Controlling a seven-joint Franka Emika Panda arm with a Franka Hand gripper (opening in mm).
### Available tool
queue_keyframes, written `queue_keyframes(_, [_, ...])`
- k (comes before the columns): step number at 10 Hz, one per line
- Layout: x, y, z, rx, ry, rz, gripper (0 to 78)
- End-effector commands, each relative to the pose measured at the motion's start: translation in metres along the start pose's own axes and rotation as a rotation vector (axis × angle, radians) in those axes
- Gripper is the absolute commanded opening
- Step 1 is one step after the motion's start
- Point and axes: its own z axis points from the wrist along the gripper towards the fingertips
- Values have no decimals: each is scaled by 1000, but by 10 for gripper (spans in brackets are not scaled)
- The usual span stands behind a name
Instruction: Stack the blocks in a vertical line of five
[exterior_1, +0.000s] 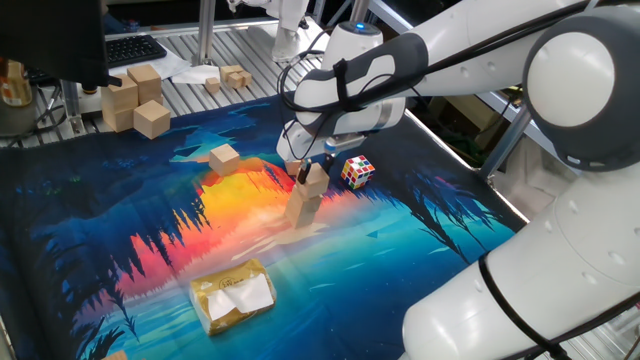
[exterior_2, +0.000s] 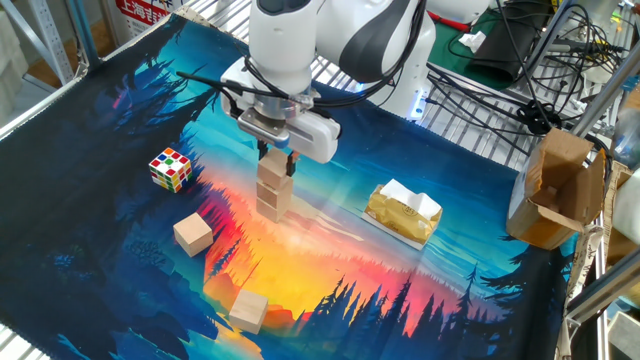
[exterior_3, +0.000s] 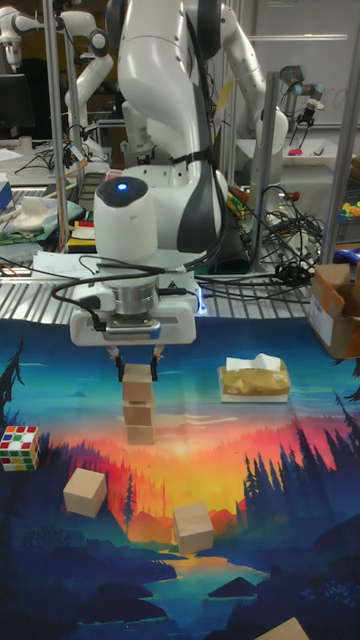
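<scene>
Three tan blocks stand stacked (exterior_3: 137, 408) near the middle of the painted mat, the same stack (exterior_2: 274, 188) (exterior_1: 307, 196) showing in both fixed views. My gripper (exterior_3: 136, 372) (exterior_2: 278, 152) (exterior_1: 305, 172) hangs right over it, closed on the top block. Its fingers (exterior_3: 117, 366) straddle the upper part of the top block, pressed against it on each side. Two loose blocks lie in front: one (exterior_3: 85, 492) (exterior_2: 193, 234) (exterior_1: 224, 157) and another (exterior_3: 193, 527) (exterior_2: 248, 310). A further tan block (exterior_3: 285, 630) shows at the mat's near edge.
A multicoloured puzzle cube (exterior_2: 170, 168) (exterior_3: 20, 447) (exterior_1: 358, 171) sits beside the stack. A yellow tissue pack (exterior_2: 403, 212) (exterior_3: 254, 380) lies on the other side. Larger pale wooden blocks (exterior_1: 135, 100) stand off the mat. A cardboard box (exterior_2: 560, 190) sits at the table's edge.
</scene>
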Motion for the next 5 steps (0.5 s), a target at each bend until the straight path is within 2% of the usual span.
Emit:
queue_keyframes(1, [-3, -1, 0, -5, -6, -1, 12])
queue_keyframes(5, [-5, -2, 3, -6, -3, -7, 12])
